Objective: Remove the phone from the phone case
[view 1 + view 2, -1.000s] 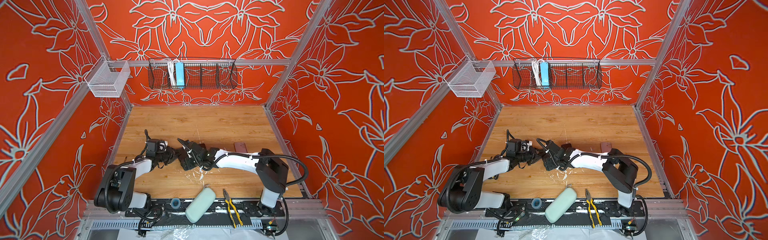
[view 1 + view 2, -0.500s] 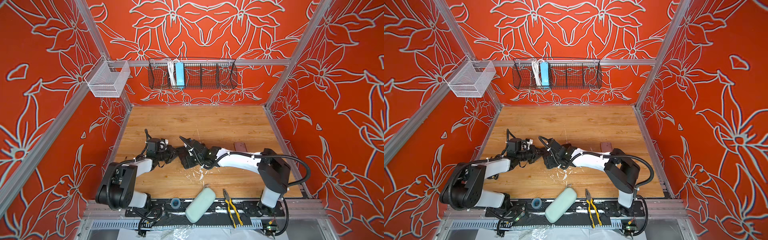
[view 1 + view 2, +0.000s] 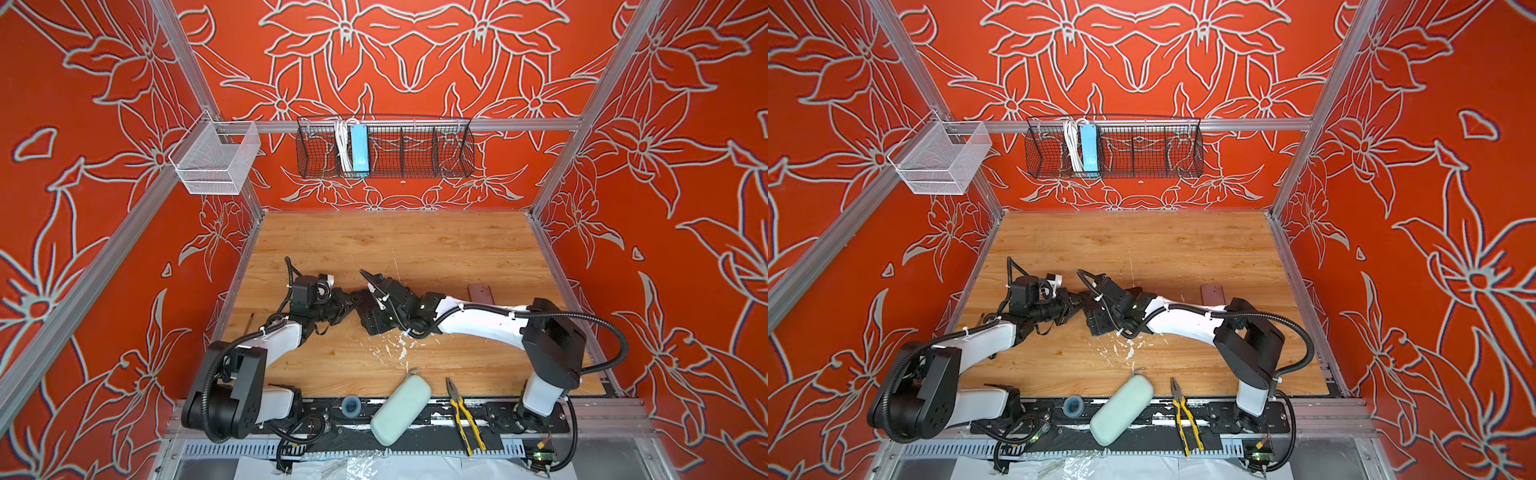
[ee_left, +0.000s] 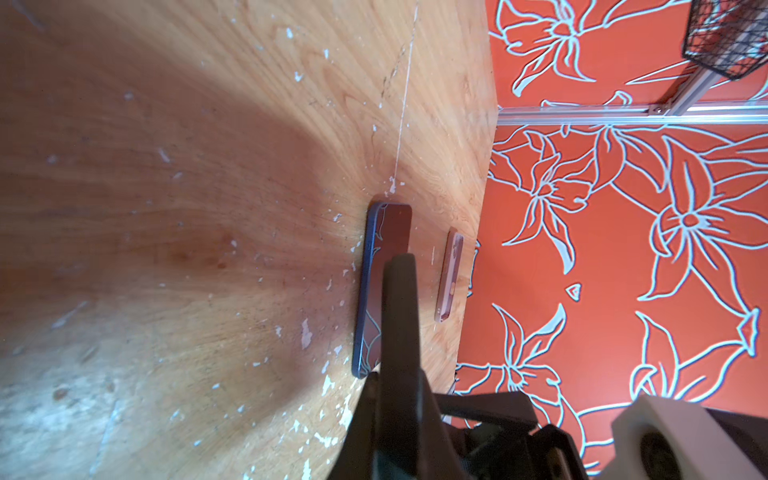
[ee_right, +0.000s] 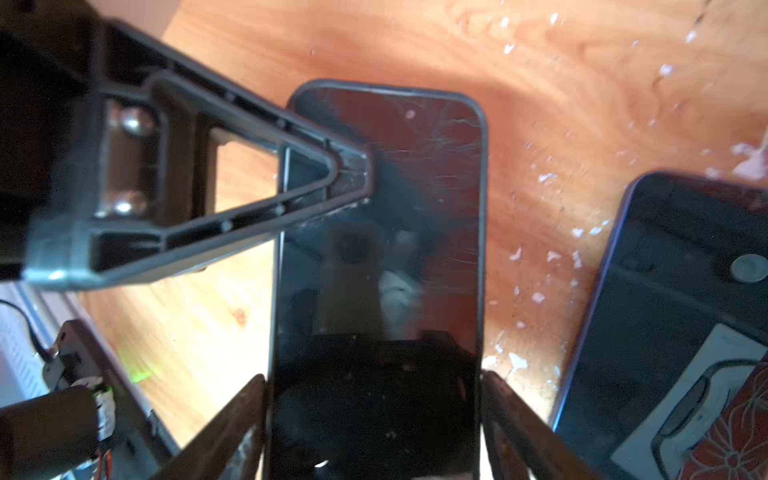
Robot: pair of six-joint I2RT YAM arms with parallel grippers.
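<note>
Black phone [image 5: 382, 232] sits between fingers of the right claw [image 5: 374, 380].

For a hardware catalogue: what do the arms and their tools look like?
Left arm and right arm: white links, black joints, black ribbed cable hoses. Left tool: black, triangular, ribbed open frame. Right tool: dark, tapered fingers.

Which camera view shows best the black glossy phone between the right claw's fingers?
The right wrist view: the black glossy phone faces the camera almost whole, between the fingers of the right claw. In both top views the right arm mostly covers it. In the left wrist view I cannot make it out.
</note>
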